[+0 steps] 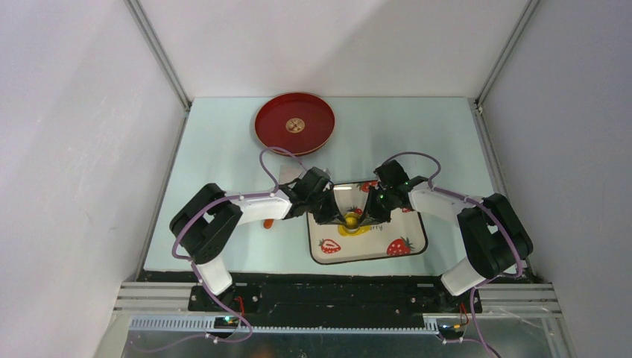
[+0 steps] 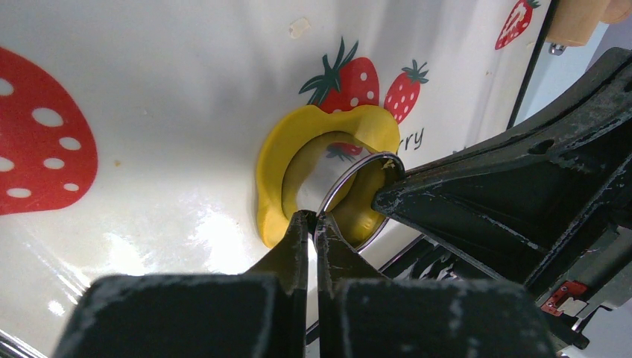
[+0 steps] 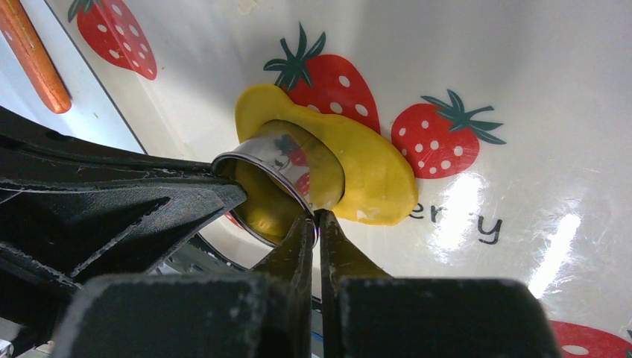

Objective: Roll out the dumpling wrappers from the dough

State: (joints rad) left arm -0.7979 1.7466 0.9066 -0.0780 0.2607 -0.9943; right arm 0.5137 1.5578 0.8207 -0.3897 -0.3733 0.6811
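The yellow dough (image 2: 270,183) lies as a flattened irregular patch on the strawberry tray (image 1: 406,250). A shiny metal ring (image 2: 339,175) stands tilted in the dough (image 3: 373,175), with more yellow dough showing inside it. My left gripper (image 2: 314,217) is shut, its tips pinching the ring's near rim. My right gripper (image 3: 317,217) is shut on the opposite rim of the ring (image 3: 298,160). From above, the left gripper (image 1: 339,216) and right gripper (image 1: 365,215) meet over the dough (image 1: 352,224). No separate dumpling wrappers are in view.
A red round plate (image 1: 272,138) with a small tan mark at its centre sits at the back left. An orange-handled wooden roller (image 3: 33,56) lies just left of the tray, its end (image 1: 268,222) under the left arm. White walls close in both sides.
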